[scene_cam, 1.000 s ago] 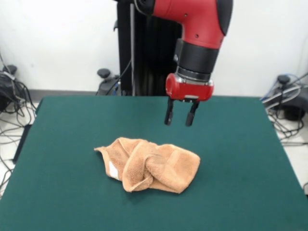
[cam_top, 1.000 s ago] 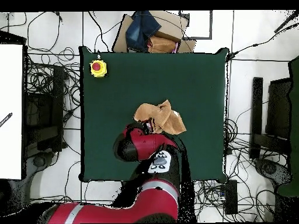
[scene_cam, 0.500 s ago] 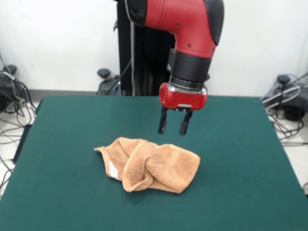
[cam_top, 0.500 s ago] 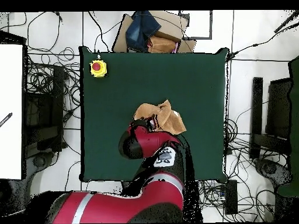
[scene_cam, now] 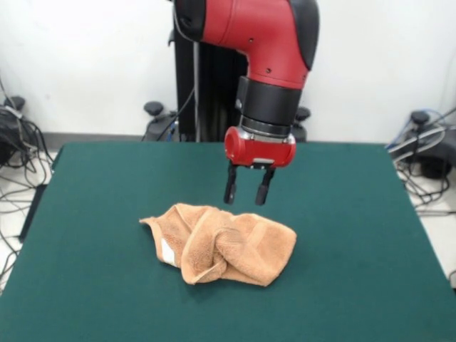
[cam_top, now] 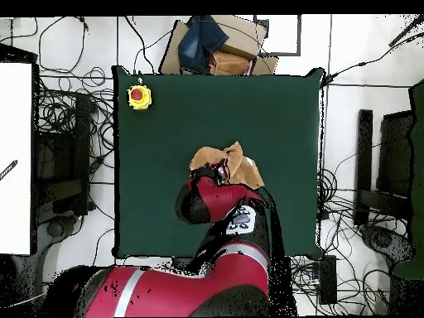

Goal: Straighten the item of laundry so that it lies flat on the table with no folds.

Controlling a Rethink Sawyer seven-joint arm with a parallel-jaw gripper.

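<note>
The item of laundry [scene_cam: 224, 244], a tan-orange terry towel, lies crumpled and folded over itself on the green table [scene_cam: 85, 285], with a small white label at its left side. My gripper [scene_cam: 246, 199] hangs open just above the towel's far edge, its two black fingers pointing down with a gap between them and nothing held. In the overhead view the towel [cam_top: 232, 161] shows at the table's [cam_top: 273, 108] middle, and the red arm covers its near part and hides the gripper.
A yellow box with a red button [cam_top: 139, 96] stands at one table corner in the overhead view. Cardboard and blue cloth [cam_top: 217, 43] lie beyond the table's far edge. Cables run on the floor around the table.
The gripper has moved left in the front view and lower, from beyond the towel to just above its far edge. The towel has not moved.
</note>
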